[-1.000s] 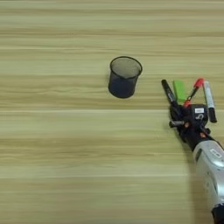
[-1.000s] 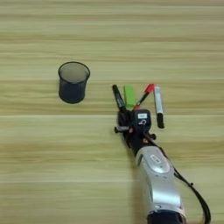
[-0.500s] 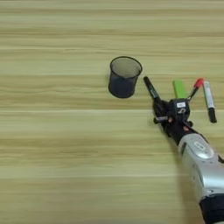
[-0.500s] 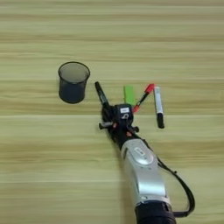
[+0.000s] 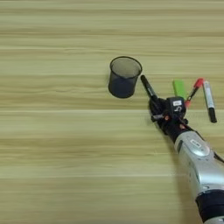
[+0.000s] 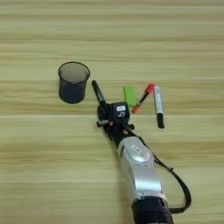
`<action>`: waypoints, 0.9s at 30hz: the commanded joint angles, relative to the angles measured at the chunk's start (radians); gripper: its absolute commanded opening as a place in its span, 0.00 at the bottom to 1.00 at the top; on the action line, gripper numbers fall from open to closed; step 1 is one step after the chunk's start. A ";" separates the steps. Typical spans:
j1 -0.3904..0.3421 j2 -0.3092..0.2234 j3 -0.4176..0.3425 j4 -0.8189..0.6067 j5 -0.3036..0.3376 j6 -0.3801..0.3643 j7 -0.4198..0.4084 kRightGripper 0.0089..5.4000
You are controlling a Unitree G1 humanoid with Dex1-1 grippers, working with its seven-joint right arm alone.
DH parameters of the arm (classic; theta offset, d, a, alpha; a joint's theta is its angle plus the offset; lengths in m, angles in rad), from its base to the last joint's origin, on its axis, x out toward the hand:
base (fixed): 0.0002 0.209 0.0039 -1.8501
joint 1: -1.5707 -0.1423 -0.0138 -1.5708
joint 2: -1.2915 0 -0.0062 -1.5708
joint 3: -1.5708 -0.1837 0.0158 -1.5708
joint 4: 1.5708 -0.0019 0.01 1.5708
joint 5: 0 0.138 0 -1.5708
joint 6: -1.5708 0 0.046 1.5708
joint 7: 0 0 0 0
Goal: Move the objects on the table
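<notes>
The jaws (image 5: pixel 154 105) grip the black marker (image 5: pixel 148 87), now slid left along the worktop (image 5: pixel 52 144) toward the cup (image 5: pixel 124 76) just ahead, likely to be let go on the table beside it.

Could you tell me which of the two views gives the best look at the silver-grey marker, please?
The right eye view: the silver-grey marker lies well inside the picture, whole, with bare table to its right and the red pen beside it. The left eye view shows it whole too, but close to the right edge.
</notes>
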State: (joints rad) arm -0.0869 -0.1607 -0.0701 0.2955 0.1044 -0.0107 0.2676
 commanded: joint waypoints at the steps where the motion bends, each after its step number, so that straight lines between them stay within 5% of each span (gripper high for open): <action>1: -0.020 -0.006 0.001 -0.006 -0.003 0.004 -0.002 0.39; 27: 0.005 0.002 0.036 -0.138 0.002 -0.121 0.081 0.88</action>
State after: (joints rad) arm -0.0422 -0.1481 -0.0389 0.2260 0.1051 -0.0913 0.3398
